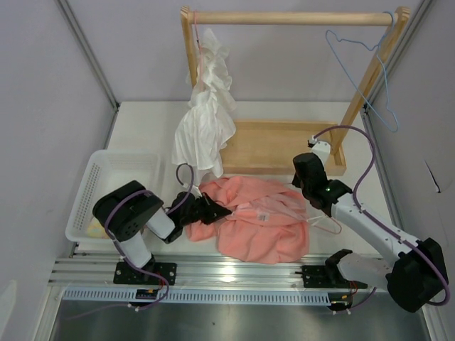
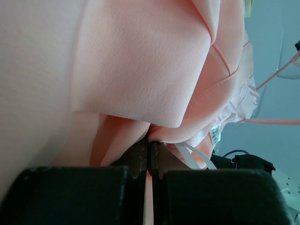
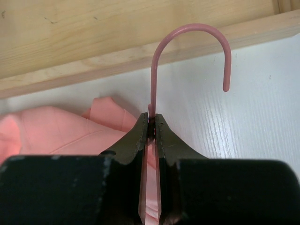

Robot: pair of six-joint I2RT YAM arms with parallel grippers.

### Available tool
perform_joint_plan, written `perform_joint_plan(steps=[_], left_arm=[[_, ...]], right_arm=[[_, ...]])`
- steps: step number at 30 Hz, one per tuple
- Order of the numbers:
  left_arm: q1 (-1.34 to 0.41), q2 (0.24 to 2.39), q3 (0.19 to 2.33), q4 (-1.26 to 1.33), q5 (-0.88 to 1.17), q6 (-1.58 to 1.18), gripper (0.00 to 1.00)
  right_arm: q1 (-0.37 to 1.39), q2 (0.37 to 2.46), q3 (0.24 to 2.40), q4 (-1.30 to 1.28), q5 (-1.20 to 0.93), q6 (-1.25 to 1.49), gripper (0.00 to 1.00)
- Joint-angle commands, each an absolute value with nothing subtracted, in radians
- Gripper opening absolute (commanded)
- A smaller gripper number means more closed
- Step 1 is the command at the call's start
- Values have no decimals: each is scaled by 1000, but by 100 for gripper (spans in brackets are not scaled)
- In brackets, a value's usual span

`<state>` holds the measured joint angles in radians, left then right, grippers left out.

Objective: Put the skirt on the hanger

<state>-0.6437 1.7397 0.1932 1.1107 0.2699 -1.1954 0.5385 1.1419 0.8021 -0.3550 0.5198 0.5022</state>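
The salmon-pink skirt [image 1: 259, 227] lies crumpled on the white table in front of the arms. My left gripper [image 1: 219, 212] is shut on its left edge; in the left wrist view the closed fingertips [image 2: 150, 144] pinch a fold of the skirt [image 2: 140, 61], which fills the view. The pink wire hanger [image 1: 325, 224] is raised at the skirt's right side. My right gripper [image 1: 304, 186] is shut on the hanger's neck [image 3: 153, 70], just below the hook, which points toward the wooden base. Skirt fabric [image 3: 56, 133] lies left of those fingers.
A wooden rack [image 1: 284, 18] stands at the back, its base board [image 1: 277, 145] just beyond the skirt. A white ruffled garment [image 1: 206, 121] hangs at its left, a light-blue hanger [image 1: 362, 46] at its right. A white basket [image 1: 114, 177] sits at the left.
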Motion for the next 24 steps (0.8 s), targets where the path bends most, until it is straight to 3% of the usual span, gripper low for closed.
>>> perform_joint_plan(steps=[1,8,16,18,21,24], left_arm=[[-623,1669,242,878,273,-1174,0],[-620,1522,345,588,197,-1043,0],[-621,1549,445,399,170,-884,0],[-624,1526,428,393,161,-855,7],[-643,1435,408,381,126,-795,27],[-650,1326,408,345,106,-726,36]], right_arm=[[571,1111,775,-354,609,449,0],[615,1297,795,-390,678,505,0],[672,1523,867,-408,735,612,0],[675,1529,871,-411,741,617,0],[675,1552,890,-422,753,621,0],[676,1575,902,-429,767,632,0]])
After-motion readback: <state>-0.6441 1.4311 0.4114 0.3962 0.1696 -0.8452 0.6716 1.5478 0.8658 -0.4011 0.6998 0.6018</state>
